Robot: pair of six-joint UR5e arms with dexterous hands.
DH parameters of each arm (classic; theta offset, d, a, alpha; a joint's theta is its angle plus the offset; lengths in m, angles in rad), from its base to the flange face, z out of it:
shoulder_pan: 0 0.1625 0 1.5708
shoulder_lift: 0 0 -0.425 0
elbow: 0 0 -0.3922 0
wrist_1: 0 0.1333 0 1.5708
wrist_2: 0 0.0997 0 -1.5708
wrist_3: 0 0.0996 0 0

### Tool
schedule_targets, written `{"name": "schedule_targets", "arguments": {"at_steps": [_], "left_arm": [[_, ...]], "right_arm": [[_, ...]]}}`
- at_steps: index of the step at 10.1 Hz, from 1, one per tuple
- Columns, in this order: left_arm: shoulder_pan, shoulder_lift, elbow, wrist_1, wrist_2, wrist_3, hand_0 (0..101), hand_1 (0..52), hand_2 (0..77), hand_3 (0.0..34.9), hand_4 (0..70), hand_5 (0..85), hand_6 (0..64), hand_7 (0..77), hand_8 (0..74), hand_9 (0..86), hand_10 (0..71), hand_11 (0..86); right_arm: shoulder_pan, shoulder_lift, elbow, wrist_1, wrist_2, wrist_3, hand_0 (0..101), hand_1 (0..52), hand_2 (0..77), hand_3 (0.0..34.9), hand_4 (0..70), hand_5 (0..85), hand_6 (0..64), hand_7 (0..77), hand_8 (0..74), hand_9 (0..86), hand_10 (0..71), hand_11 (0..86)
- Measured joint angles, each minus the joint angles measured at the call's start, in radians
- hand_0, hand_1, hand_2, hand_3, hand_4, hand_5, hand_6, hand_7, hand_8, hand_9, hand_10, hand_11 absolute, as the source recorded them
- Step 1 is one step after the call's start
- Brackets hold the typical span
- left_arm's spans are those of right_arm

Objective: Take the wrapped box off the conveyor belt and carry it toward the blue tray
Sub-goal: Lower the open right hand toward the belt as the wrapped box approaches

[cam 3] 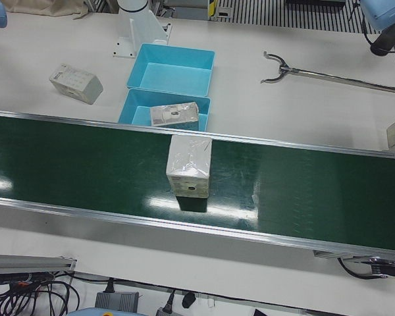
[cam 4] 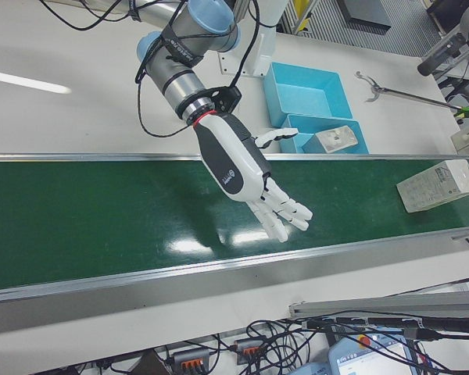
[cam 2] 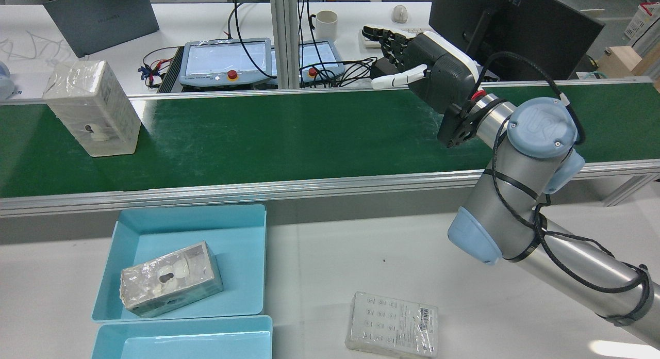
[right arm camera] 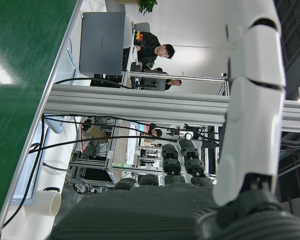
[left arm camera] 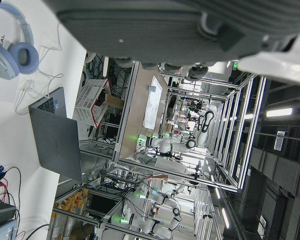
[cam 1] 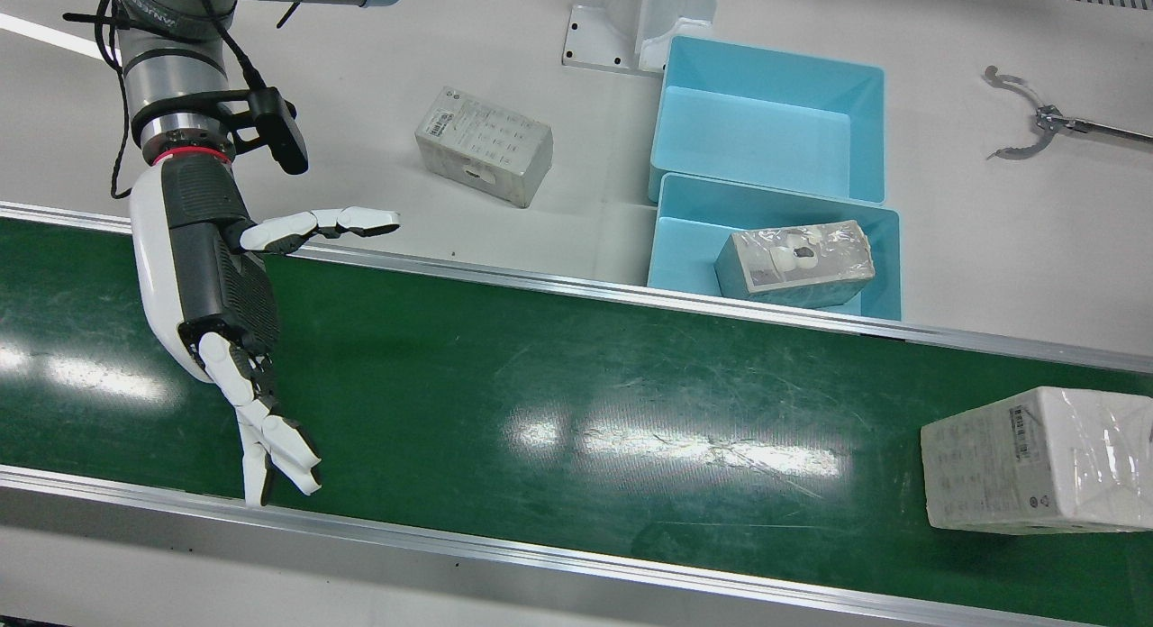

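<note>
Pre-grasp: right hand (cam 1: pixel 221 312) spread open and empty above the conveyor belt (cam 1: pixel 576 375), wrapped box (cam 1: pixel 1036 460) well apart from it; next, probably reach and close.

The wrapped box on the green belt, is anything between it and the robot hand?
Nothing visible. The right robot hand hangs open over the conveyor belt, and only bare belt lies between it and the wrapped box at the far end.
</note>
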Motion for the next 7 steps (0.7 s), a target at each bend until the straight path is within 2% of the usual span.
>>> {"name": "schedule_targets", "arguments": {"at_steps": [7], "left_arm": [[0.0,0.0,0.0,0.0,0.0,0.0,0,0.0,0.5,0.0,0.0,1.1,0.0,0.0,0.0,0.0,0.0,0.0]], "right_arm": [[-0.011,-0.007,-0.001,0.0,0.001,0.0,47,12.5,13.6,0.3,10.9,9.3,1.1,6.5,0.0,1.6,0.0,1.6]]}}
